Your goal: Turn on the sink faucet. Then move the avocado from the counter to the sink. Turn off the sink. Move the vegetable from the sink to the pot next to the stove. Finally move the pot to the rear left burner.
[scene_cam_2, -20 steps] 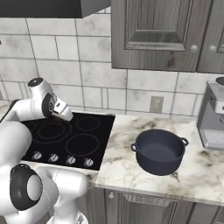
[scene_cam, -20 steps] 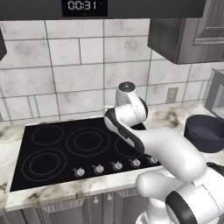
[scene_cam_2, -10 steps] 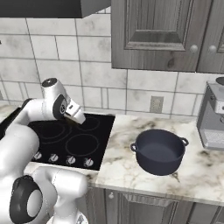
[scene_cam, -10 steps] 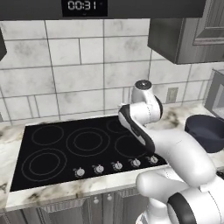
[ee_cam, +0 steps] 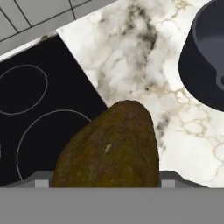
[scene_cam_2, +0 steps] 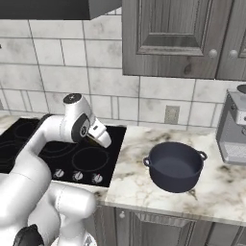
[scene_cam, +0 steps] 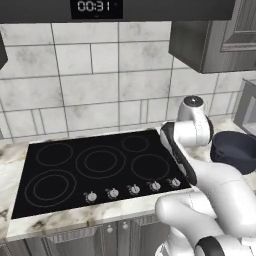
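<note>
- Left base view: I see my arm reaching over the right edge of the stove, a flat glossy black glass top with thin grey rings and a row of small knobs. The pot, squat, round and dark blue-grey, stands on the table to the arm's right, partly hidden behind it.
- Right base view: the gripper hangs above the stove's right edge, with a sliver of olive between the fingers. The pot sits well apart to its right on the white, brown-veined marble table, open mouth up, two small side handles showing. I judge the coming move a carry rightward until the hand is above that mouth.
- Hand view: the avocado, brownish-olive, rough-skinned and egg-shaped, is held in the fingers, which stand wide around it; its long axis runs up and slightly right. Below it lie the stove's corner and the marble; the pot's rim curves in at upper right, so the pot lies up-right of the fingers.
</note>
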### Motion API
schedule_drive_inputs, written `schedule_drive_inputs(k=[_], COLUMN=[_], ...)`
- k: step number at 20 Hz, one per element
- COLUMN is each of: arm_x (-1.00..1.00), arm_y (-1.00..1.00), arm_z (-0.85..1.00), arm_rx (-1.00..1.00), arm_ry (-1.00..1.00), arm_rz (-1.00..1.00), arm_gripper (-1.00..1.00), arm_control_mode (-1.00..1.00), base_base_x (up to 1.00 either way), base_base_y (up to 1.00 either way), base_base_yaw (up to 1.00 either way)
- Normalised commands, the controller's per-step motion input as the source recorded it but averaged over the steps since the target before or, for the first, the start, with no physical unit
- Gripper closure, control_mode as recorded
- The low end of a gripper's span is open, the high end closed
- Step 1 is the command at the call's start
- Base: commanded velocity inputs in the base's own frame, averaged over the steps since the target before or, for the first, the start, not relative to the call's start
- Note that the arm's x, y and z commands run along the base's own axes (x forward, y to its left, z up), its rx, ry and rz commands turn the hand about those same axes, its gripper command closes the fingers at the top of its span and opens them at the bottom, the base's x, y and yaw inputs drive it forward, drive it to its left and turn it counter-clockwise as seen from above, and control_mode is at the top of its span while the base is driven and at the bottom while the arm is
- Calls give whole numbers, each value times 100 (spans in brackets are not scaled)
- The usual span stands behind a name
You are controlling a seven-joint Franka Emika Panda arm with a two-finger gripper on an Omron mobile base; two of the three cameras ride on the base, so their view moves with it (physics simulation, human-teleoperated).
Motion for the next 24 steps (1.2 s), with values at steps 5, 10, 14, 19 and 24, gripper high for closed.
schedule_drive_inputs(k=[5, 10, 14, 19, 24], arm_x=[-42, -32, -19, -4, 1], arm_y=[-76, -79, -87, -87, -90], arm_z=[0, 0, 0, 0, 0], arm_rx=[0, 0, 1, 2, 4], arm_ry=[0, 0, 0, 0, 0], arm_rz=[-10, -10, -10, -9, -7], arm_gripper=[100, 100, 100, 100, 100], arm_control_mode=[-100, -100, -100, -100, -100], base_base_x=[0, 0, 0, 0, 0], base_base_y=[0, 0, 0, 0, 0], base_base_yaw=[0, 0, 0, 0, 0])
